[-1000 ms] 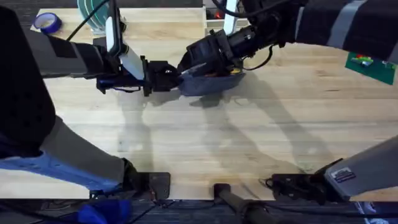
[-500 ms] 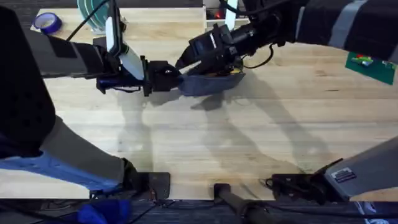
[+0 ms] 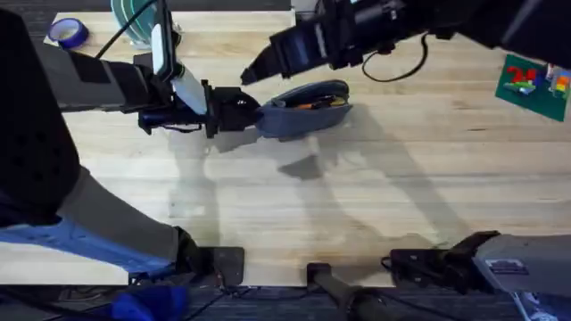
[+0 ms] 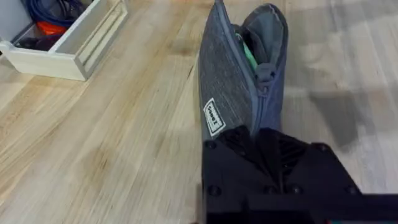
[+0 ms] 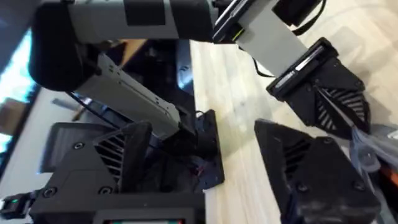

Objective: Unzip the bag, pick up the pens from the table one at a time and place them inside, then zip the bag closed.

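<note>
Left gripper (image 3: 252,114) is pinching the bag (image 3: 308,109)'s end shut-jawed; right gripper (image 3: 254,73), jaws apart and empty above the bag, is not lined up with the zipper pull.

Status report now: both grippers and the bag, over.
Left gripper shut on bag end. Right gripper open, above it. Bag unzipped, orange pen inside.

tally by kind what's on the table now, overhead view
Blue-grey fabric pouch, unzipped, orange item showing inside: 1
Blue tape roll: 1
Green board with small coloured pieces: 1
Pale wooden tray: 1
Robot tools, left tool gripping the pouch end, right tool above: 2
Stack of teal plates: 1
Total: 7
</note>
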Motion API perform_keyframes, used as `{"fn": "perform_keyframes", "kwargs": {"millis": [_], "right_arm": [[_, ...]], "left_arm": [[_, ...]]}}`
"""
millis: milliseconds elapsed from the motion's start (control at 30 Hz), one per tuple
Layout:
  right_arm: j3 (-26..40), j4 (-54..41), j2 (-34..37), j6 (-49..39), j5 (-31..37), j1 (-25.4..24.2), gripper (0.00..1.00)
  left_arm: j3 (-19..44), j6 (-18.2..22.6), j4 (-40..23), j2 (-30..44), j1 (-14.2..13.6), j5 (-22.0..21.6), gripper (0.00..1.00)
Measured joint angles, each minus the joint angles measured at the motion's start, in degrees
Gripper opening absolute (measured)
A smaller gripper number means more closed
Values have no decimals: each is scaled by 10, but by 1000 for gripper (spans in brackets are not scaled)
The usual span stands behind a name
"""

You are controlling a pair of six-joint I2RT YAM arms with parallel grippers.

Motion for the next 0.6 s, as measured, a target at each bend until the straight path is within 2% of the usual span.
{"fn": "perform_keyframes", "kwargs": {"millis": [167, 300, 467, 600], "right_arm": [[13, -112, -28, -47, 82, 13, 997], [56, -227, -31, -112, 180, 25, 997], [87, -263, -35, -172, 269, 30, 997], [89, -273, -34, -182, 317, 30, 997]], "left_arm": [[0, 0, 0, 0, 0, 0, 41], [0, 0, 0, 0, 0, 0, 41], [0, 0, 0, 0, 0, 0, 42], [0, 0, 0, 0, 0, 0, 42]]}}
